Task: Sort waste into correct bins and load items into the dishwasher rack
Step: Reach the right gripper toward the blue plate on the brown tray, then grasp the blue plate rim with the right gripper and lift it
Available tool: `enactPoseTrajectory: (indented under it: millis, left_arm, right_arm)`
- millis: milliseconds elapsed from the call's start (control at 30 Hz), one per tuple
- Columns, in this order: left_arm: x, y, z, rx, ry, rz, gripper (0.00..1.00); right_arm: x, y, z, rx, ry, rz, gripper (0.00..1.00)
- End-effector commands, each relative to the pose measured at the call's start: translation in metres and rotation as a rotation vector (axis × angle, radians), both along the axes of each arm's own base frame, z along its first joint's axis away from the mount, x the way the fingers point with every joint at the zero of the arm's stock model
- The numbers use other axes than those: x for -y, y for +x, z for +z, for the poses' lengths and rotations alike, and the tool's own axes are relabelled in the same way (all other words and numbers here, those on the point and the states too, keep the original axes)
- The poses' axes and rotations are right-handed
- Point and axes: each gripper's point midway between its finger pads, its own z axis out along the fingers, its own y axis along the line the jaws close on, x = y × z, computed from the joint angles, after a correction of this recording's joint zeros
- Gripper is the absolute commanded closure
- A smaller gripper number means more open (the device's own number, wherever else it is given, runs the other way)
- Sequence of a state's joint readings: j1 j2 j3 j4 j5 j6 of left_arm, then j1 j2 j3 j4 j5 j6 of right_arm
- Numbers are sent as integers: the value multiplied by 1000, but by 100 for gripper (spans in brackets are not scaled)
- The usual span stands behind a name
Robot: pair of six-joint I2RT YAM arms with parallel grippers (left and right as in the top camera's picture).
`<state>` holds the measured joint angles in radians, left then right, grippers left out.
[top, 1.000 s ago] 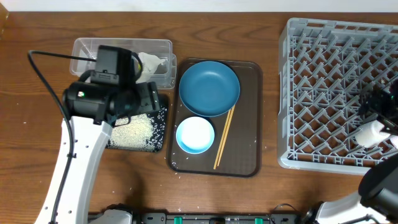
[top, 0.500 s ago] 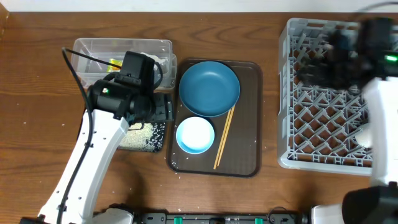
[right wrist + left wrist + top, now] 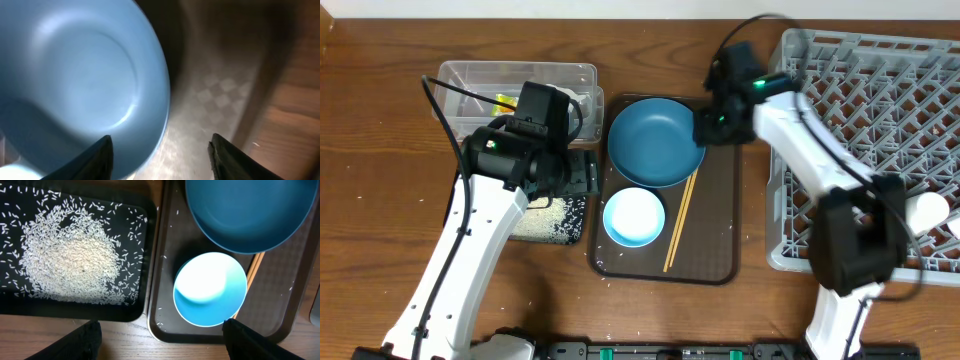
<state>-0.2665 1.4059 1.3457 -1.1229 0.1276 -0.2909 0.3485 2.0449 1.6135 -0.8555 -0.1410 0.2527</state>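
On a brown wooden worktop (image 3: 380,250), a large grey dishwasher rack (image 3: 880,80) is seen at the right edge, with two white cups (image 3: 928,210) lodged among its pegs near the right side. A brown serving tray (image 3: 715,230) is set just beside the rack, and on it a round blue plate (image 3: 655,140) is laid at the far end. A clear plastic tub (image 3: 470,80) is placed at the far left, with a black tray (image 3: 575,215) touching its near side and lying just beside the serving tray. The right end effector (image 3: 705,125) is held above the right rim of the plate, its fingers (image 3: 102,150) half open in the blurred wrist view and closing on the rim between them. The left end effector (image 3: 160,327) is poised over the seam between the black tray and the serving tray, opened wide and empty. A pale-blue bowl (image 3: 634,217) is seated on the serving tray just in front of the plate. A pair of wooden chopsticks (image 3: 679,225) is laid aslant to the right of the bowl, partly under the plate's rim. A yellow-green wrapper (image 3: 503,101) is glimpsed inside the tub, and white rice (image 3: 70,260) is heaped in the black tray.
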Motion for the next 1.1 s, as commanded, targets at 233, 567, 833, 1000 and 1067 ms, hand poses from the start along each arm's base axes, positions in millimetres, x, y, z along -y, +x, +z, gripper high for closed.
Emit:
enactPoseTrajectory:
  millis: [233,567,833,1000,1067]
  left_arm:
    - [-1,-2,-4,-17,10,-3,20]
    - [-1,-2,-4,-17,10,-3,20]
    - [-1,-3,-4,-17,10,-3,20]
    - [-1,-3,-4,-17,10,-3,20]
    - [-1,-3,-4,-18,10,-3,20]
  right_arm:
    - [-3,22,-23,23,-29,-182,99]
    - [123,69,166,504,-297,-258,99]
    - [288,27,290,691,-891,-509,99]
    - [374,-19,330,672,-1176,-892,99]
    - [399,-26,331,663,-1194,-958,99]
